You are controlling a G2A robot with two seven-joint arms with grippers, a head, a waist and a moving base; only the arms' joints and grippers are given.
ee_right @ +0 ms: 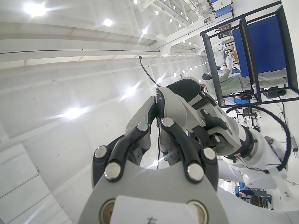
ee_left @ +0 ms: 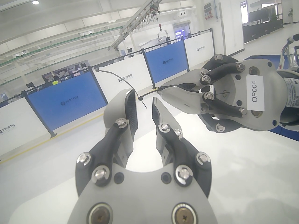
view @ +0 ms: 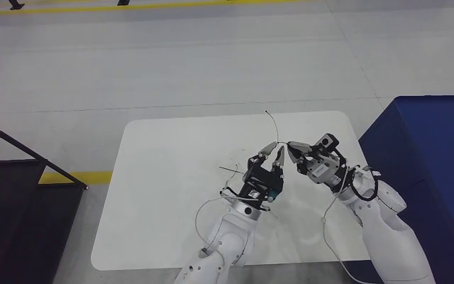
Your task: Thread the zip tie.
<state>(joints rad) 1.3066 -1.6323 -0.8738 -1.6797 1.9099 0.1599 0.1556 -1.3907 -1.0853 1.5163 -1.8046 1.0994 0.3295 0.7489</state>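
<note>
A thin black zip tie (view: 274, 126) is held up above the white table (view: 163, 184). My right gripper (view: 289, 147) is shut on its strap, with the long free end curving up and away. In the left wrist view the zip tie (ee_left: 121, 80) passes a small black head (ee_left: 140, 98) between the fingertips of my left gripper (ee_left: 143, 103), which is open around it. The right gripper (ee_left: 161, 91) pinches the strap just beside the left one. In the right wrist view the zip tie (ee_right: 147, 71) rises out of my shut right gripper (ee_right: 156, 101).
A short thin black strand (view: 228, 169) lies on the table by the left arm. A blue box (view: 418, 142) stands off the table's right edge. A black frame (view: 35, 160) is on the floor at the left.
</note>
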